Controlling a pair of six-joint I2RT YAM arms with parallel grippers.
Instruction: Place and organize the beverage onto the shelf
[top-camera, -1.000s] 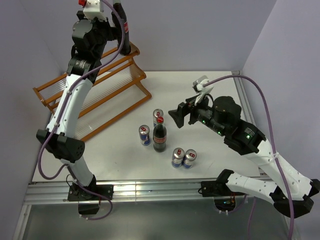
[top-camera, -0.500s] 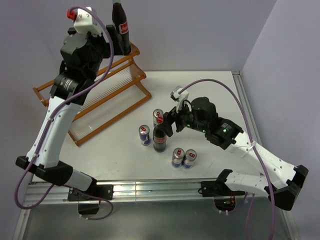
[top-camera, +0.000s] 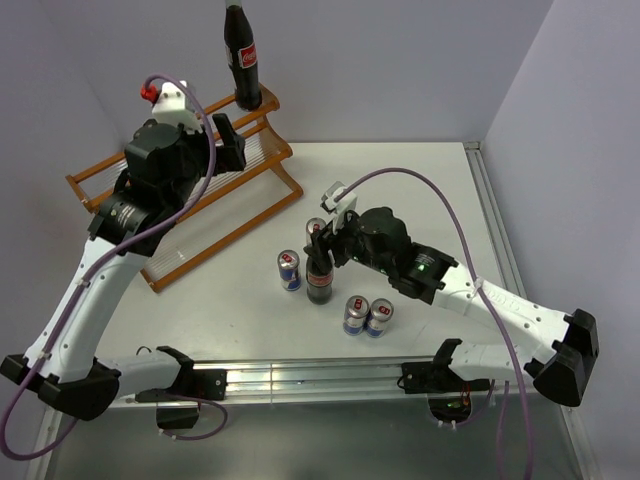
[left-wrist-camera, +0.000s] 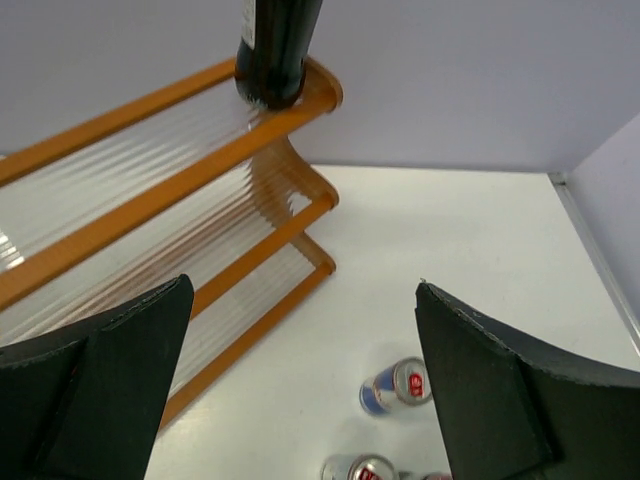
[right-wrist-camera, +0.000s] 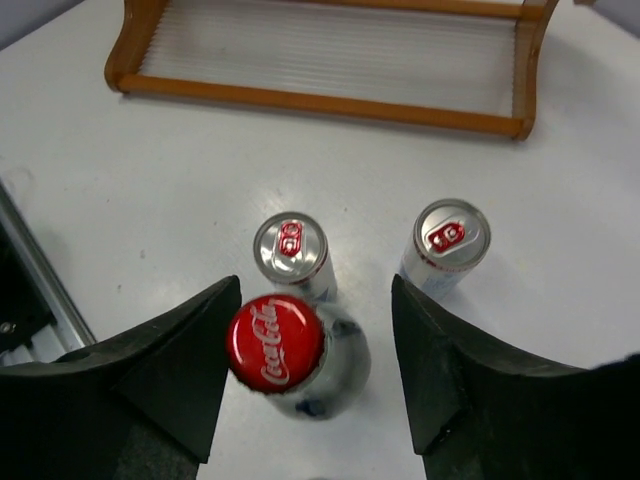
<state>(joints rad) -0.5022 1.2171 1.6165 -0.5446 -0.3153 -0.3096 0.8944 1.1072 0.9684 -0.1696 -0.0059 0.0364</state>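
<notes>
Your right gripper (top-camera: 322, 245) has reached the second bottle (top-camera: 319, 278) on the table (top-camera: 420, 180), fingers apart astride its cap, left gripper (left-wrist-camera: 302, 288) gaping empty; only the first bottle (top-camera: 243, 60) tops the shelf (right-wrist-camera: 330, 103), 4 cans (top-camera: 289, 270) wait.

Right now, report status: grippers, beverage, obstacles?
Left gripper open, empty. Right gripper open astride red-capped dark glass cola bottle on table. Blue-and-silver cans crowd it.

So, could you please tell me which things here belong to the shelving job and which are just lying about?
Job: shelf; cola bottle atop it; second cola bottle between right claw fingers; four cans.
Just there: purple cables; table-edge metal rail.
</notes>
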